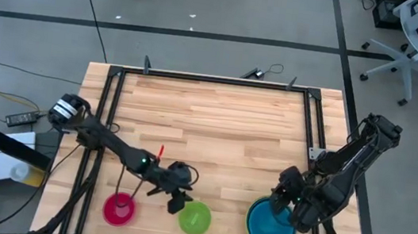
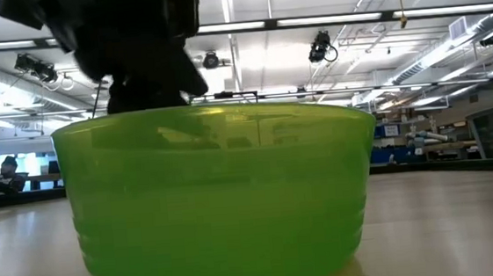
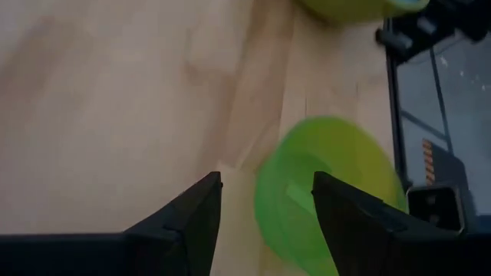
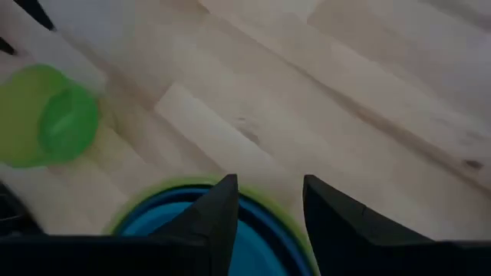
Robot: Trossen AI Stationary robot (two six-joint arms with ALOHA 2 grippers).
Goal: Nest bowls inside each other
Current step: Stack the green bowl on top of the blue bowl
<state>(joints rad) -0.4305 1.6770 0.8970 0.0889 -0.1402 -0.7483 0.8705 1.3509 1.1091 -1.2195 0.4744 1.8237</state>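
A: Green plastic, the small round bowl (image 1: 195,218) is sitting alone near the table's front edge; why is the left gripper (image 1: 177,203) hanging just beside its rim?

B: Its fingers are spread and empty, probably lining up on the rim for a pickup.

A: And the right gripper (image 1: 290,208)?

B: It is hovering unclenched, grasping nothing, over the stack (image 1: 271,225): blue bowls are lying inside the large lime-green bowl (image 4: 285,222). The small red-pink bowl (image 1: 119,208) is waiting apart, left of the green one.

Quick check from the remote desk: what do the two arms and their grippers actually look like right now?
Both arms are dark, nearly black, jointed links. The left arm has a white-striped black rounded base joint, a small green light and thin black cables. The left gripper and right gripper each end in two flat, black, tapering fingers.
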